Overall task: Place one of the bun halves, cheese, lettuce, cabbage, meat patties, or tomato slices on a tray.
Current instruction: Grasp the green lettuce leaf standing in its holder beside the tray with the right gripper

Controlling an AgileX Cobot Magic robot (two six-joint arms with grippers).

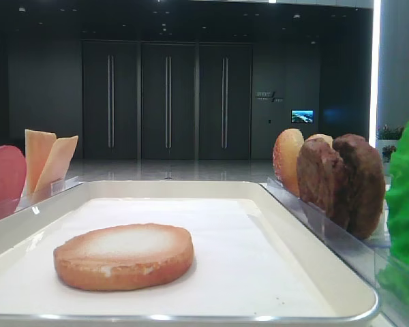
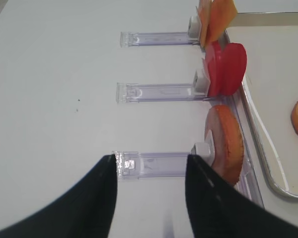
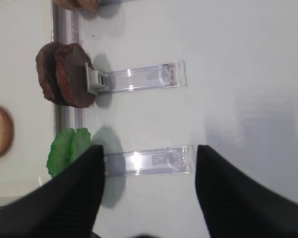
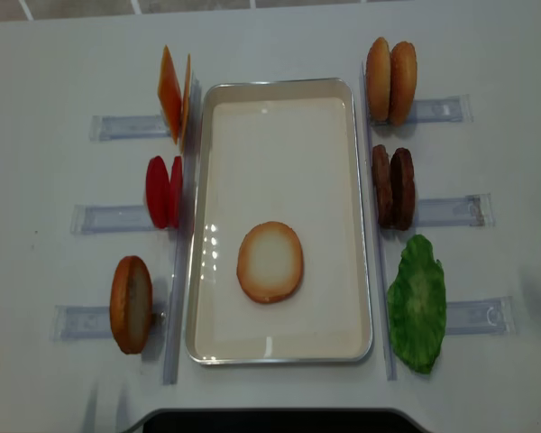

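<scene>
1. Landmark: the tray (image 4: 365,216) at the middle of the table (image 4: 487,379). One bun half (image 4: 270,262) lies flat on its paper lining, pale face up, toward the near end.
2. Left of the tray, far to near: cheese slices (image 4: 174,93) standing on edge, tomato slices (image 4: 163,191) on edge, one more bun half (image 4: 131,304) on edge. Each sits at the end of a clear plastic holder (image 4: 86,322).
3. Right of the tray, far to near: two bun halves (image 4: 390,80) upright, meat patties (image 4: 392,187) upright, lettuce (image 4: 417,302) leaning over flat-ish beside its holder.
4. My right gripper (image 3: 146,171): fingers spread apart, nothing between them. It hangs above the clear holder that carries the lettuce, right of the tray; the lettuce shows just past my one fingertip, not touching as far as I can tell.
5. My left gripper (image 2: 151,171): fingers spread, empty. It sits over the near holder left of the tray, with that upright bun half just beyond my fingertip.
6. Only a bit of my left gripper shows, at the left edge of the overhead view.
</scene>
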